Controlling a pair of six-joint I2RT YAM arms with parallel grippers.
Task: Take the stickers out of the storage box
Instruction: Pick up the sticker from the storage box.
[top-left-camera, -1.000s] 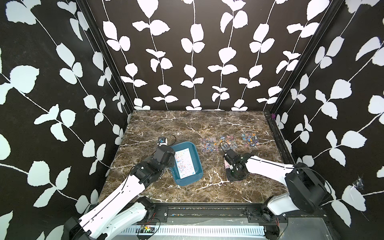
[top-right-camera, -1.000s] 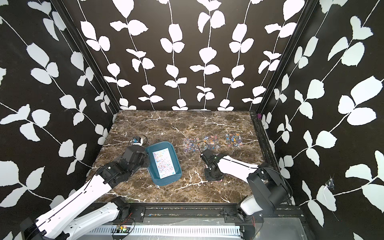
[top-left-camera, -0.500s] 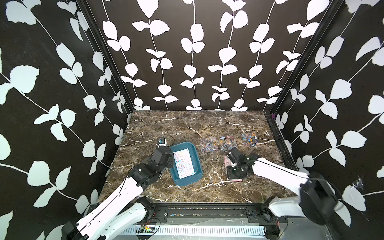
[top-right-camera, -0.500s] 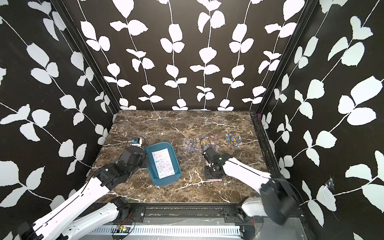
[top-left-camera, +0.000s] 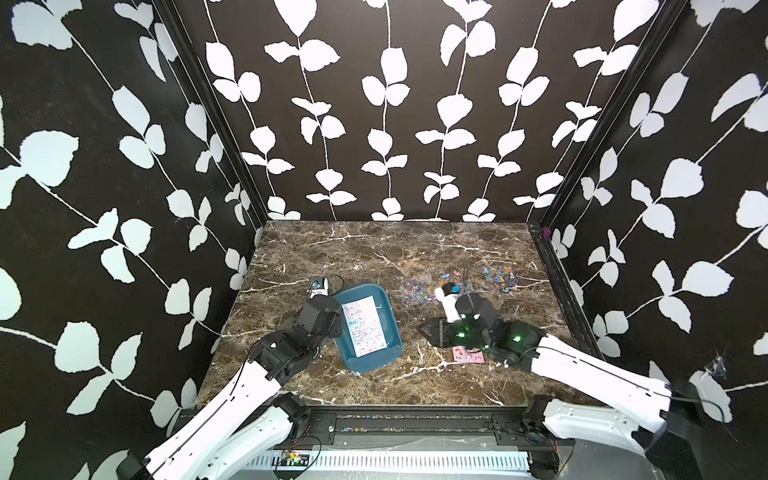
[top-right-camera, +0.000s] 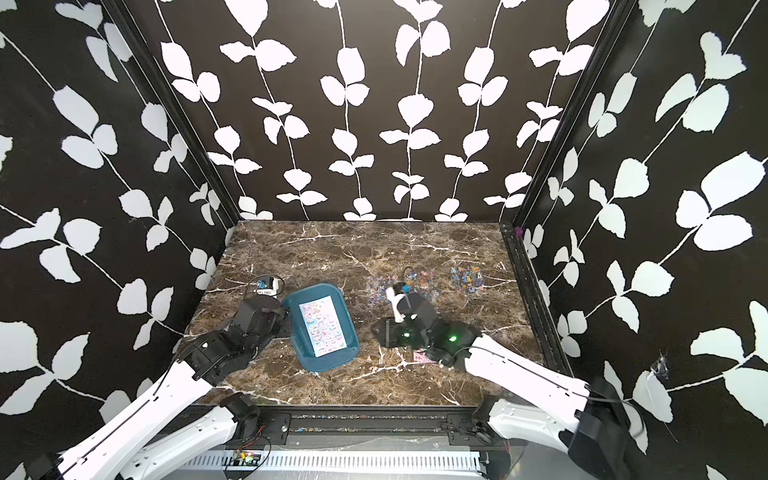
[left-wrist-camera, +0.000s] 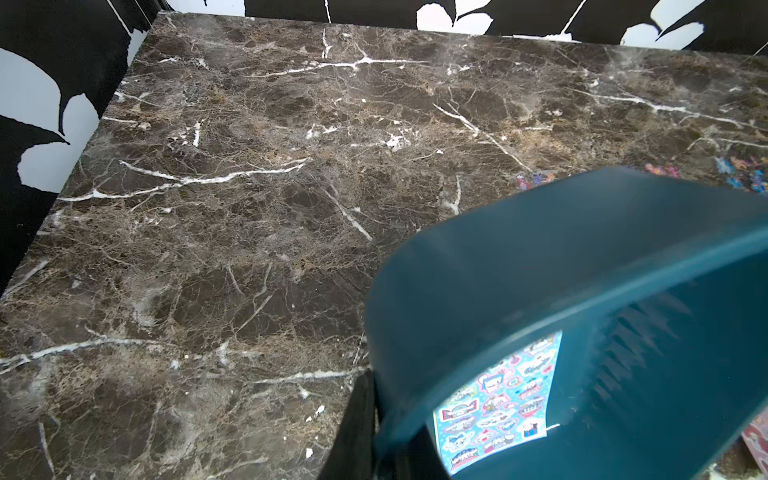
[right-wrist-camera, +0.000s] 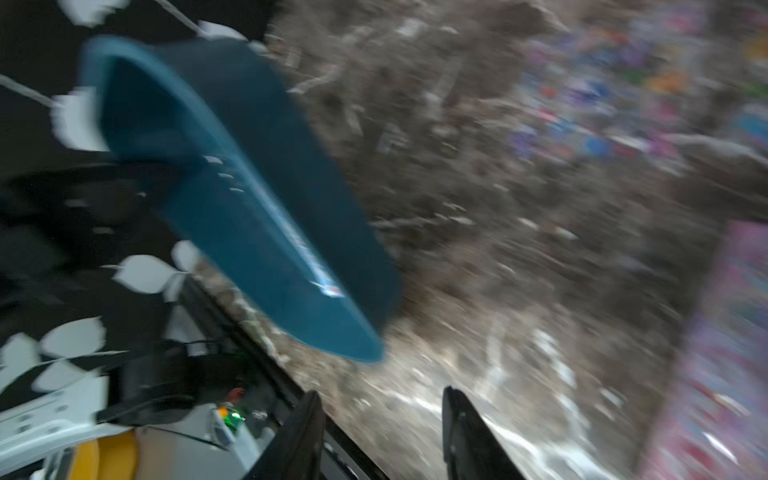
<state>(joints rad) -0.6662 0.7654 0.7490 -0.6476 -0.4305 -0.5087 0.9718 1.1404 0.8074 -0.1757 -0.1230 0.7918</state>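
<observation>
The teal storage box (top-left-camera: 390, 332) (top-right-camera: 345, 332) lies left of the table's middle, with a light-blue cartoon sticker sheet (top-left-camera: 364, 326) (top-right-camera: 322, 324) (left-wrist-camera: 498, 399) flat inside. My left gripper (top-left-camera: 336, 322) (top-right-camera: 285, 322) (left-wrist-camera: 384, 432) is shut on the box's left rim (left-wrist-camera: 540, 266). My right gripper (top-left-camera: 428, 330) (top-right-camera: 380, 330) (right-wrist-camera: 382, 419) stands open and empty, pointing at the box (right-wrist-camera: 249, 208) from its right. A pink sheet (top-left-camera: 469, 356) (top-right-camera: 420, 356) (right-wrist-camera: 727, 353) lies on the table, partly under the right arm.
Three clear sheets of tiny coloured stickers (top-left-camera: 415, 286) (top-left-camera: 498, 278) (top-right-camera: 467, 278) lie in a row on the marble behind the right arm. Black leaf-patterned walls close in the table on three sides. A black rail (top-left-camera: 415, 415) runs along the front edge.
My right gripper has opened, left the pink sheet on the table and swung left toward the box. The left gripper and the box have barely moved.
</observation>
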